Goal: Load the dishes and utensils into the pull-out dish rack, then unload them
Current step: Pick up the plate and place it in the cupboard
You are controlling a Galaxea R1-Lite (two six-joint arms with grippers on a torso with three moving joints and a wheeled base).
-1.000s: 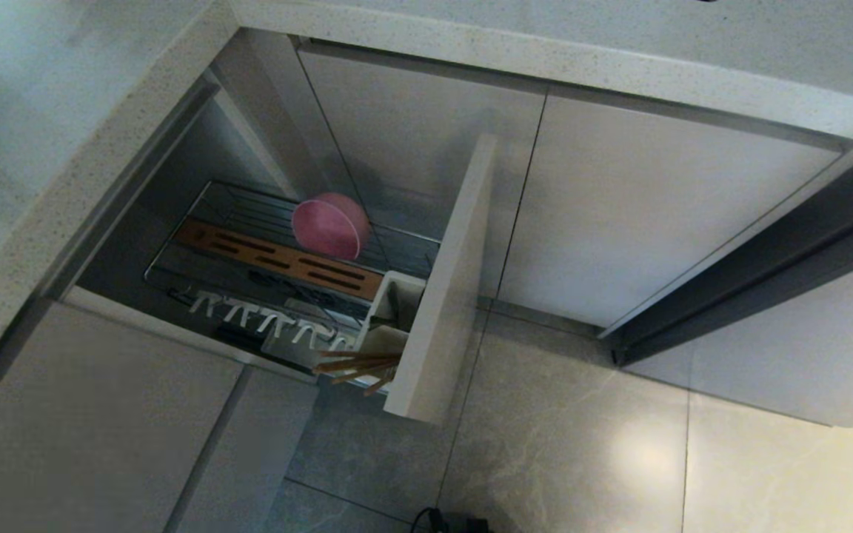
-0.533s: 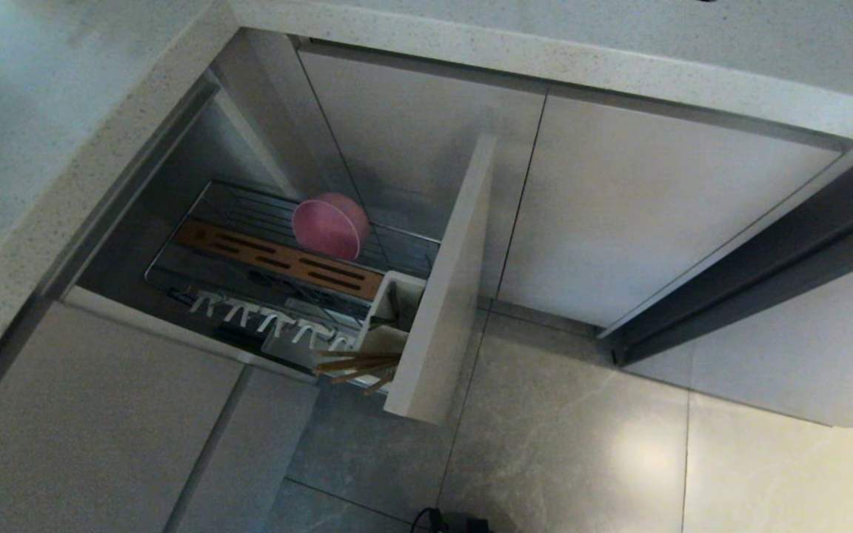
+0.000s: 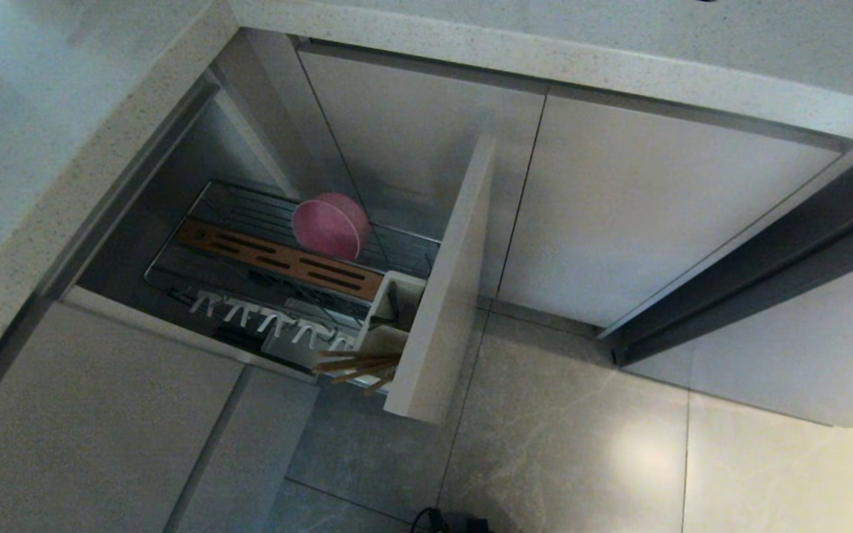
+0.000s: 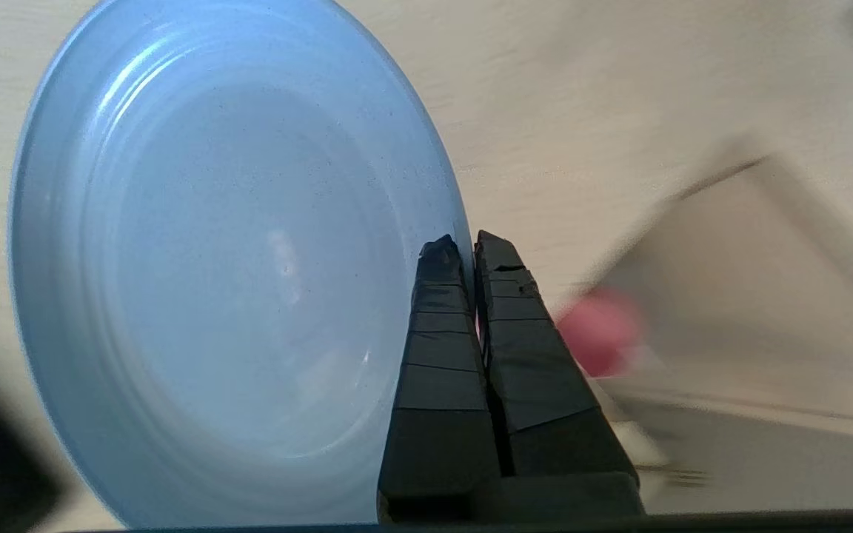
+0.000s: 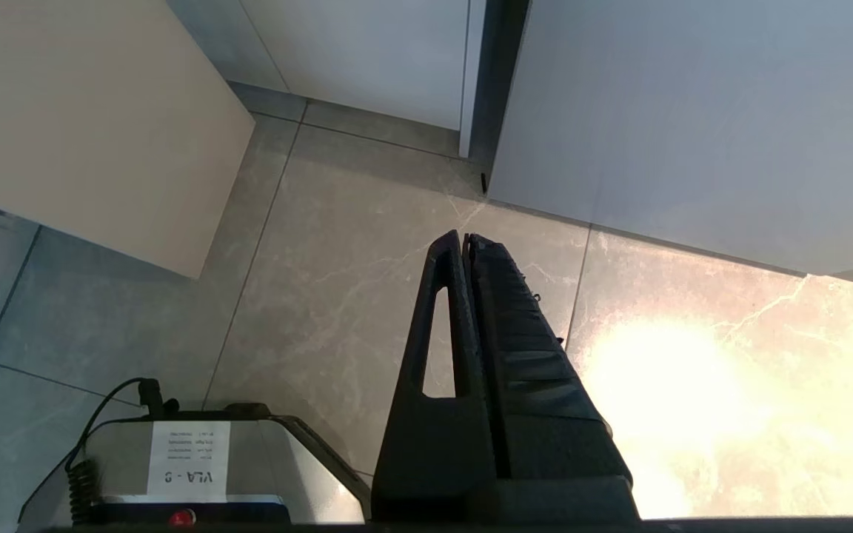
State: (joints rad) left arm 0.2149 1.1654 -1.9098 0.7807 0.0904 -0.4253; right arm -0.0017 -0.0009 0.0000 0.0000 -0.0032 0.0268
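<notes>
Our left gripper [image 4: 463, 248], jaws clamped on the blue plate's [image 4: 226, 281] rim, holds it edge-on, left of the dish rack [image 3: 278, 259].

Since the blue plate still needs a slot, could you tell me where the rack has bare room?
The wooden strip is bare left of the pink bowl, as are the white pegs. Crowded: the caddy corner, where chopsticks stick out.

Rack [image 3: 197, 252] pulled out; pink bowl [image 3: 329, 226] on edge inside; chopsticks [image 3: 356, 366] in white caddy [image 3: 397, 292].
</notes>
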